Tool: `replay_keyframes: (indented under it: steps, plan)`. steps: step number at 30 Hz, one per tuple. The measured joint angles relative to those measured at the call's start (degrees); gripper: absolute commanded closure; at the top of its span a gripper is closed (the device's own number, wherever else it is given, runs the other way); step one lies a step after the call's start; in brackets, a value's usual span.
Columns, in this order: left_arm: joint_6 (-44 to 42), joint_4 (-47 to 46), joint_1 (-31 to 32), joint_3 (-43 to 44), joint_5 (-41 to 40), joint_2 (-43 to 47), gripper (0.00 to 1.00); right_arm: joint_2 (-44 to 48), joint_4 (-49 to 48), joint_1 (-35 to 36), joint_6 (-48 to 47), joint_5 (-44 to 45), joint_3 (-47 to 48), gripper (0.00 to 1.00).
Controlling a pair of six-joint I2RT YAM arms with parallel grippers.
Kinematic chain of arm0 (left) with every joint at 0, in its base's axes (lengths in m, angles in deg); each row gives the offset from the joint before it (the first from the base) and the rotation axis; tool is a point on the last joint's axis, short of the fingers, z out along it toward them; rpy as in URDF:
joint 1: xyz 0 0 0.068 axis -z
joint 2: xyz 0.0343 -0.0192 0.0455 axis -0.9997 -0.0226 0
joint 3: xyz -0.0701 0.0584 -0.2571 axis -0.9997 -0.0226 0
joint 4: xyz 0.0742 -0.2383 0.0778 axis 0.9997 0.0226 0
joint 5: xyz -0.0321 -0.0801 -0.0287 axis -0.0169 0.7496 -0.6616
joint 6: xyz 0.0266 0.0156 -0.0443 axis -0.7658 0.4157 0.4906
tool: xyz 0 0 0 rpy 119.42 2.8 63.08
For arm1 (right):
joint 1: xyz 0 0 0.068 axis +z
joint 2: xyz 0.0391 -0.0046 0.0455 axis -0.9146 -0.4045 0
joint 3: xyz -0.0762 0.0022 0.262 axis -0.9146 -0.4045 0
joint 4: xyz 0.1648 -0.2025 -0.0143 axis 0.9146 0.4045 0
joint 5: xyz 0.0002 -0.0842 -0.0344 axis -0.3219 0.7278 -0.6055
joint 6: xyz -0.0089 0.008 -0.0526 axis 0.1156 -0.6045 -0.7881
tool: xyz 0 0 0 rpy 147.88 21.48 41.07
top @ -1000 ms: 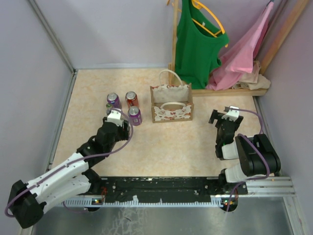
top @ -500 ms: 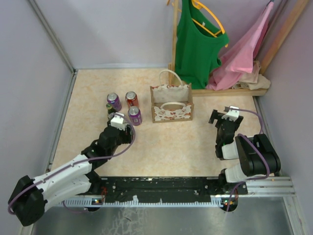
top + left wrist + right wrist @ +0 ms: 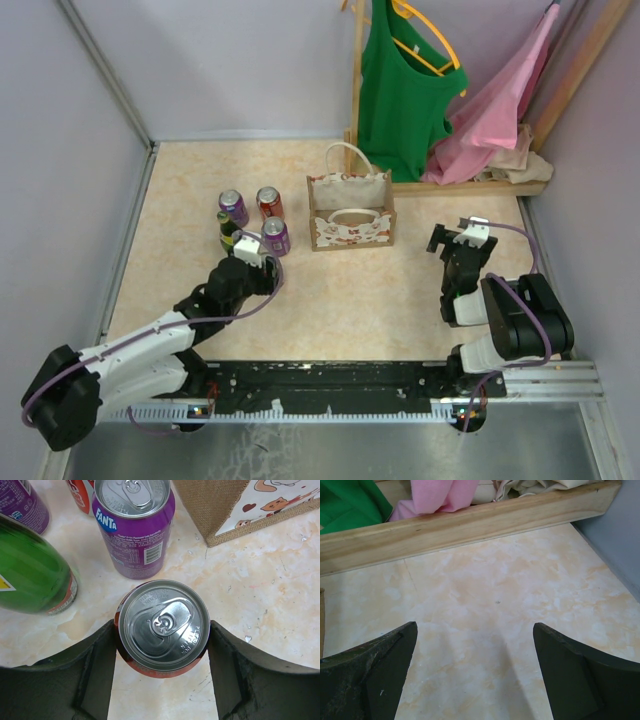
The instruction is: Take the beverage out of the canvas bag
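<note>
L gripper [image 3: 161, 650] pinches a silver-topped red drink can [image 3: 162, 620], upright, just near-side of a purple Fanta can [image 3: 135, 525] & a green bottle [image 3: 30, 565], outside the cream floral canvas bag [image 3: 350, 212] standing mid-desk [image 3: 330, 290]; R gripper [image 3: 475, 650] spread over desk.

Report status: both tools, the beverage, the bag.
Left tool shut on red can, outside canvas bag. Right tool open, empty. Purple can, green bottle close by.
</note>
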Motion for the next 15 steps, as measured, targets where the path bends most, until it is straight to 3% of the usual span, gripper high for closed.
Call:
replay_keyframes:
  steps: [1, 3, 6, 15]
  plan:
    - [0.0, -0.17, 0.0, 0.0, 0.09, -0.11, 0.47, 0.0, 0.0, 0.0, 0.0, 0.0, 0.0, 0.01]
    - [0.02, -0.44, 0.0, 0.0, 0.15, -0.33, 0.22, 0.0, 0.0, 0.0, 0.0, 0.0, 0.0, 0.01]
    - [0.0, -0.7, 0.0, 0.0, 0.09, -0.44, 0.01, 0.0, 0.0, 0.0, 0.0, 0.0, 0.0, 0.01]
    - [-0.26, -0.17, 0.0, 1.92, 0.74, 2.19, 0.0, 0.0, 0.0, 0.0, 0.0, 0.0, 0.0, 0.01]
